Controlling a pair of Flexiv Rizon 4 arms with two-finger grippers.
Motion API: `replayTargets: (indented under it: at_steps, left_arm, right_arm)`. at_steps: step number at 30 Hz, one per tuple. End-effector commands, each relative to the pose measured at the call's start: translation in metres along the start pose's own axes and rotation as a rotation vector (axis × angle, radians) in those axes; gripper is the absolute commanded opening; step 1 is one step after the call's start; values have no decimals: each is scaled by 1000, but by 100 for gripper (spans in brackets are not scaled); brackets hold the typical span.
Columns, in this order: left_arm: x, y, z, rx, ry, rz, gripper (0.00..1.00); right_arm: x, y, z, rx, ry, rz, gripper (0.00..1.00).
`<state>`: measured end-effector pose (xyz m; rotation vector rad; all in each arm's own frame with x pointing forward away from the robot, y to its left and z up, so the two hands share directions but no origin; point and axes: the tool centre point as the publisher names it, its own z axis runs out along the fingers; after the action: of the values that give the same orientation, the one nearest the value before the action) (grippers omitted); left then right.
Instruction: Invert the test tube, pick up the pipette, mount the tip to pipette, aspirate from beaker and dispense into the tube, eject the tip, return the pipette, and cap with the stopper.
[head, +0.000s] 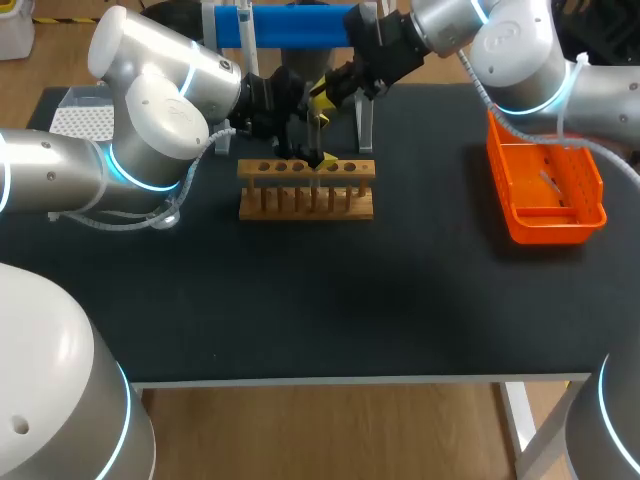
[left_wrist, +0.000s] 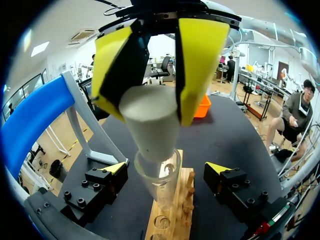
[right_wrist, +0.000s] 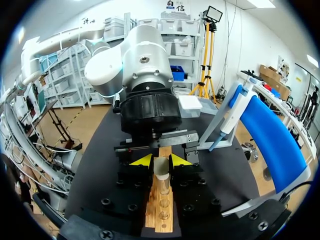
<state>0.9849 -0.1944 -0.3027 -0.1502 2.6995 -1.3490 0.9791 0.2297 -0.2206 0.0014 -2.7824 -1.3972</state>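
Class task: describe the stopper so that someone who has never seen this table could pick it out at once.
Find the wooden rack on the dark table. One glass tube stands in it, and at its mouth the right gripper holds the stopper between yellow fingers. It is the only pale, tapered plug there, narrow end down.

Observed on left arm (head: 150, 110) and right arm (head: 520, 50): smooth silver-white rounded shells. Glowing cyan rings (head: 128, 178) at joints. White spiral-wrapped cables (head: 120, 224) alongside both. Wrist sections black. Left gripper (left_wrist: 166, 169): black finger blocks, socket-head screws, yellow wedge tips. Right gripper (right_wrist: 161, 160): same black blocks, recessed screws, yellow tips.
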Motion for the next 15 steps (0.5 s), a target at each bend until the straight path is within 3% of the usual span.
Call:
replayTargets:
  at_steps: [1,15]
  left_arm:
    - [-1,1,0,2,2,1,100]
    - [-1,1,0,2,2,1,100]
  right_arm:
    - [-1,1,0,0,2,-1,0]
    - [0,1,1,-2,0,0,0]
